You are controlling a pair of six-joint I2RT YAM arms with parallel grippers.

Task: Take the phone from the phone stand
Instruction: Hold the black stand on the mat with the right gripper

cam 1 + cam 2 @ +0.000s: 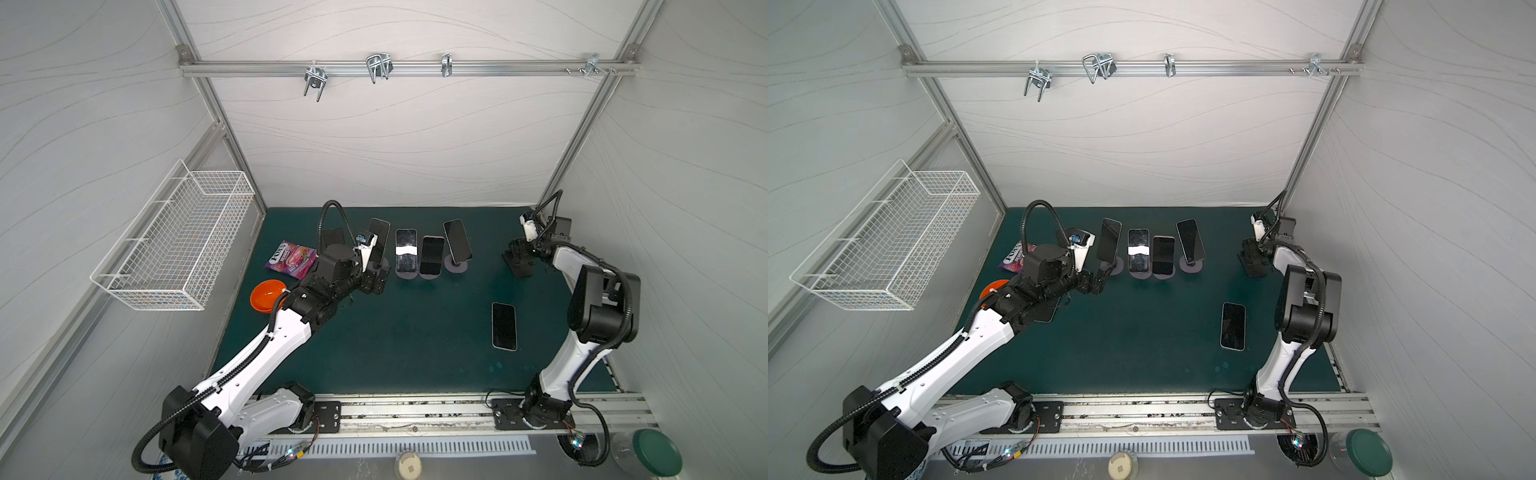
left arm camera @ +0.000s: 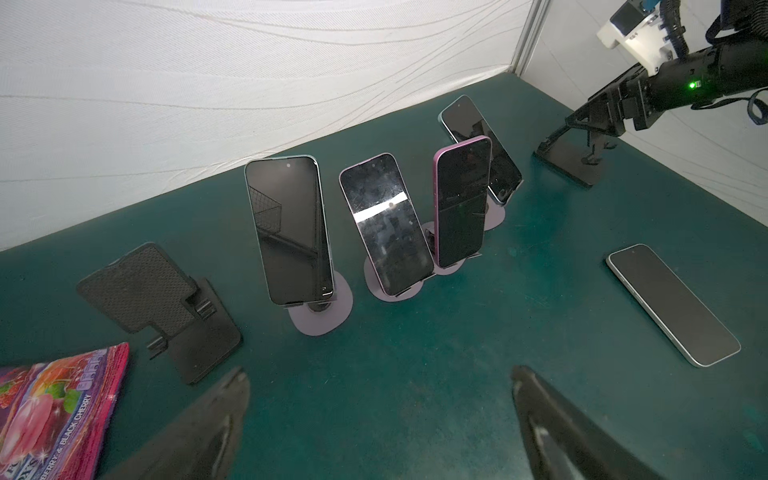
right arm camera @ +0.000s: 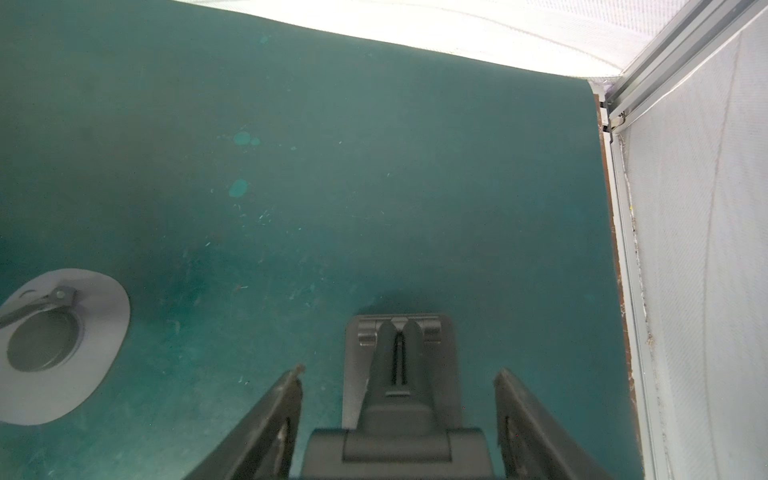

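Several dark-screened phones lean on round grey phone stands in a row at the back: the leftmost phone [image 1: 379, 239] [image 2: 289, 230], a second [image 2: 386, 224], a pink-edged third [image 2: 461, 199] and a fourth [image 1: 457, 241]. Another phone [image 1: 504, 326] [image 2: 673, 305] lies flat on the mat to the right. My left gripper [image 1: 376, 282] [image 2: 379, 370] is open and empty, well above the mat in front of the leftmost phone. My right gripper [image 1: 519, 266] [image 3: 399, 370] is open. Its jaws straddle an empty black folding stand [image 3: 401, 353] with gaps on both sides.
A second empty black stand [image 2: 158, 299] sits left of the row, beside a candy bag [image 1: 293, 257] and an orange bowl [image 1: 268, 295]. A white wire basket [image 1: 174, 241] hangs on the left wall. The right wall [image 3: 685, 249] is close to the right gripper.
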